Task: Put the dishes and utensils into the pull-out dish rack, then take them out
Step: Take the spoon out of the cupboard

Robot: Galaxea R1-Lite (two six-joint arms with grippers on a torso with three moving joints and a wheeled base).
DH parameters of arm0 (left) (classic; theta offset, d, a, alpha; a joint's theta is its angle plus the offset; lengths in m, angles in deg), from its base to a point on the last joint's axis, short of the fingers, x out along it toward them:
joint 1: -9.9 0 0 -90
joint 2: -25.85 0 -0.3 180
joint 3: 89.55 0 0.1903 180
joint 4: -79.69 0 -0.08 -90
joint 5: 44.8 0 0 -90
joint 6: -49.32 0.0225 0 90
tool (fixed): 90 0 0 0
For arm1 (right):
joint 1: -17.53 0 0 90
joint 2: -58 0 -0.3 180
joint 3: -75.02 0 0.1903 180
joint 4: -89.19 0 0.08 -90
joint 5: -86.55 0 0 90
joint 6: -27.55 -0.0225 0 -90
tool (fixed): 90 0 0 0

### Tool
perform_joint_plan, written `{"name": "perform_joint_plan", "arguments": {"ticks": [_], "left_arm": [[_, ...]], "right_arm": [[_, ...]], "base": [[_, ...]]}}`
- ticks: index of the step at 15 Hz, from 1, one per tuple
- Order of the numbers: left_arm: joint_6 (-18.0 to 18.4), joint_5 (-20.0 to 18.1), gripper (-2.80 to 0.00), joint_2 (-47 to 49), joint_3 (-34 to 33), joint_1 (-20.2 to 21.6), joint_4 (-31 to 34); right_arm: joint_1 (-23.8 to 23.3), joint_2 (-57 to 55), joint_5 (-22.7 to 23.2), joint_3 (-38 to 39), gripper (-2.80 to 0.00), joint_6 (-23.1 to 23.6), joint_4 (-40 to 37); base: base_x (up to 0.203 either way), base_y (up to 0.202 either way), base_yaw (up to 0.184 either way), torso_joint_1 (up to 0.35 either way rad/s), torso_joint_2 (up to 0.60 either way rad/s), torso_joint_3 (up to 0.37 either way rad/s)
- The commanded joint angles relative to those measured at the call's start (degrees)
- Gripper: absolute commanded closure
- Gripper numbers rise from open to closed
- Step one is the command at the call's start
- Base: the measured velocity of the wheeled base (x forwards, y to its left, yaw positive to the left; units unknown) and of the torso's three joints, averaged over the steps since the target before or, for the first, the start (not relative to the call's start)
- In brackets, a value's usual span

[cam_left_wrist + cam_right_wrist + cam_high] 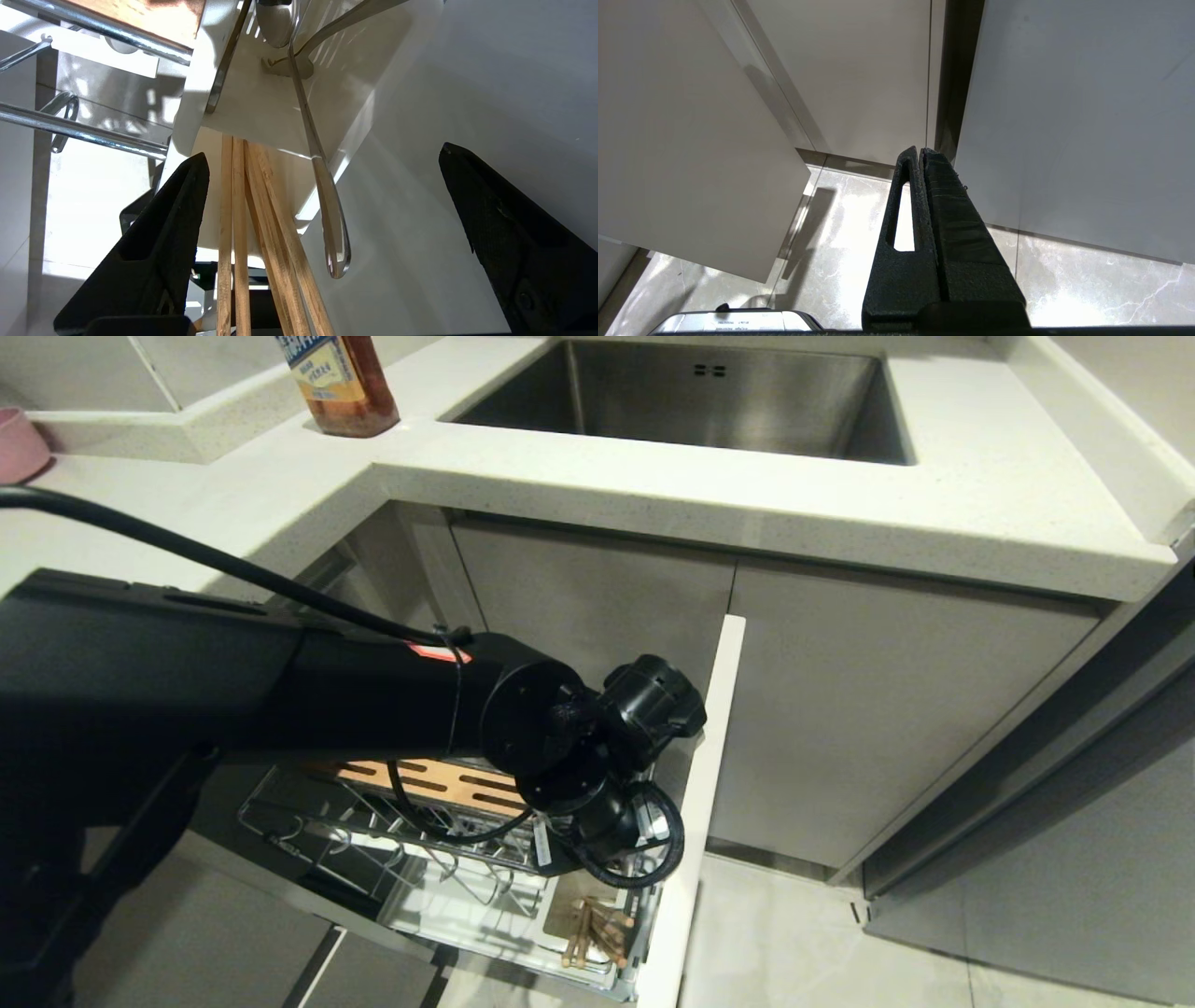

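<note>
Chrome wire pull-out dish rack (373, 821) stands drawn out below the white stone counter (840, 513), its white rectangular utensil holder (261, 112) already carrying the light wooden chopsticks (243, 224) and the shiny metal spoon (327, 205). No plate or bowl shows among the prongs, so either the dishes remain to be loaded or unloading is under way; I cannot tell which. The left claw (322, 224) hangs spread wide around the utensils, gripping nothing. The right claw (924, 210) is clenched empty, parked over the floor.
</note>
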Motion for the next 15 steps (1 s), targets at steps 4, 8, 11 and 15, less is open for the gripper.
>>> {"name": "perform_joint_plan", "arguments": {"ticks": [4,8,11,15], "left_arm": [[-0.14,-0.16,-2.80,0.21,0.64,-0.03,2.55],[0.09,1.04,-2.80,-1.85,0.64,-0.07,3.84],[0.13,0.79,-2.80,-1.55,0.73,-0.17,5.55],[-0.29,-0.18,-2.80,-1.02,0.73,-0.08,5.47]], "right_arm": [[0.00,-0.03,0.01,0.00,0.00,-0.01,0.02],[0.00,0.00,0.01,0.00,0.00,-0.01,0.02],[0.00,0.00,0.01,0.00,0.00,-0.01,0.02],[0.00,-0.09,0.01,0.00,0.00,-0.01,0.02]], "base": [[0.000,0.000,0.000,0.000,0.00,0.000],[0.000,0.000,0.000,0.000,0.00,0.000],[0.000,0.000,0.000,0.000,0.00,0.000],[0.000,0.000,0.000,0.000,0.00,0.000]]}}
